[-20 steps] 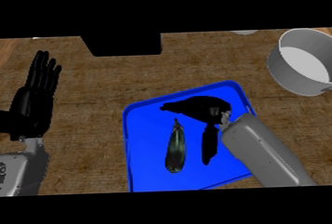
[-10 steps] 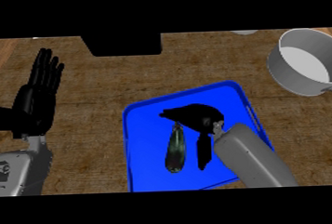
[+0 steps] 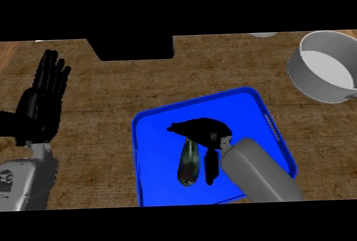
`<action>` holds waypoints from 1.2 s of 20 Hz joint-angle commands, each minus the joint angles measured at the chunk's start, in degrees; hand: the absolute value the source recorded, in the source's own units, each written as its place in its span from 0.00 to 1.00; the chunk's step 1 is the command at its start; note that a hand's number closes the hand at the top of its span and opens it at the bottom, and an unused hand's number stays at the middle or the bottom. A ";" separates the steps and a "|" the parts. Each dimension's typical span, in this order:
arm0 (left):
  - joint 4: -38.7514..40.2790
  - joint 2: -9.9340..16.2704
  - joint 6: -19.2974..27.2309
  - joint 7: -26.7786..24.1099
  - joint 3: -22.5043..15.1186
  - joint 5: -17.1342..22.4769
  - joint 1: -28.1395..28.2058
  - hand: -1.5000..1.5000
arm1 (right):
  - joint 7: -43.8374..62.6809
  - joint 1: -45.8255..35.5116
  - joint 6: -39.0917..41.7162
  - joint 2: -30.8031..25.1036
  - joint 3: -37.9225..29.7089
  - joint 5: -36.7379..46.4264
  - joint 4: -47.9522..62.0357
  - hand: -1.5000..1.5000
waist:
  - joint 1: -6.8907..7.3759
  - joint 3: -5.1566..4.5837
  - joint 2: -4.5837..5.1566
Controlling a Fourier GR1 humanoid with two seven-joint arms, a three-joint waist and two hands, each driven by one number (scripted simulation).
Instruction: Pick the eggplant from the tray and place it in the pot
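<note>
A dark eggplant (image 3: 188,162) lies lengthwise in a blue tray (image 3: 156,143) on a wooden counter (image 3: 99,90). The right robot hand (image 3: 204,132) sits over its upper end, fingers stretched out across it, thumb pointing down beside it; whether they grip it cannot be told. The grey pot (image 3: 313,75) stands well apart at upper right, empty. The left robot hand (image 3: 42,99) rests open at left. Lifting and placing remain.

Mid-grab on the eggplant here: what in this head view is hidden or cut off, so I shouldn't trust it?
- Contact between right hand and eggplant: the hand covers the eggplant's upper end, so the grip is unclear.
- Pot: cut off by the right edge.
- Tray: its near right part is hidden by the right forearm.
- Dark box at the top: partly out of view.
</note>
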 commanded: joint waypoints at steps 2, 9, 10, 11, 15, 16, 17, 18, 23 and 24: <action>-1.16 -0.56 -0.87 0.30 0.20 -1.14 0.65 0.50 | -1.33 -0.55 -1.01 2.16 -0.77 0.86 2.98 0.00 | 0.08 0.03 0.09; 0.53 -0.83 -1.41 -0.35 0.61 -0.34 -0.70 0.50 | -9.63 -0.66 -10.08 2.15 9.14 -0.66 7.62 1.00 | 1.14 0.06 0.43; 3.80 -1.93 -0.41 -2.20 0.24 -1.64 -2.06 0.50 | -9.81 -2.07 -9.50 2.15 9.21 -1.43 6.70 1.00 | 0.76 0.05 0.45; -1.15 -1.37 -0.78 -1.13 0.17 -1.39 2.45 0.50 | -8.98 1.90 -7.32 2.14 8.86 0.55 2.07 1.00 | 0.26 0.03 0.05; 0.75 -3.43 0.05 -3.43 -0.82 -2.69 1.52 0.50 | -9.50 -1.17 -11.31 2.14 10.54 -1.51 6.05 1.00 | 0.42 0.03 0.18; 1.65 -0.85 -1.32 -0.46 1.11 -1.19 -1.71 0.50 | -6.75 0.24 -11.63 2.14 13.92 -1.89 4.31 1.00 | 0.41 0.03 0.17; 4.26 0.40 -3.45 -2.60 2.93 0.18 -1.73 0.50 | -5.08 -0.92 -12.79 2.14 14.22 -3.93 3.27 1.00 | 0.50 0.02 0.22; -1.80 -2.73 -0.02 -0.36 -0.32 -2.07 1.52 0.50 | -6.50 0.64 -13.73 2.14 13.43 -1.36 4.04 1.00 | 0.41 0.04 0.08; -1.84 0.06 -2.58 0.57 2.46 -0.57 1.63 0.50 | -2.43 -1.34 -14.47 1.16 7.89 4.95 -1.67 1.00 | 0.00 0.03 -0.01; 0.94 -0.28 -3.27 -1.54 3.16 0.69 0.63 0.50 | 3.78 -6.33 -17.69 2.16 2.50 3.72 3.71 1.00 | 0.35 0.01 0.19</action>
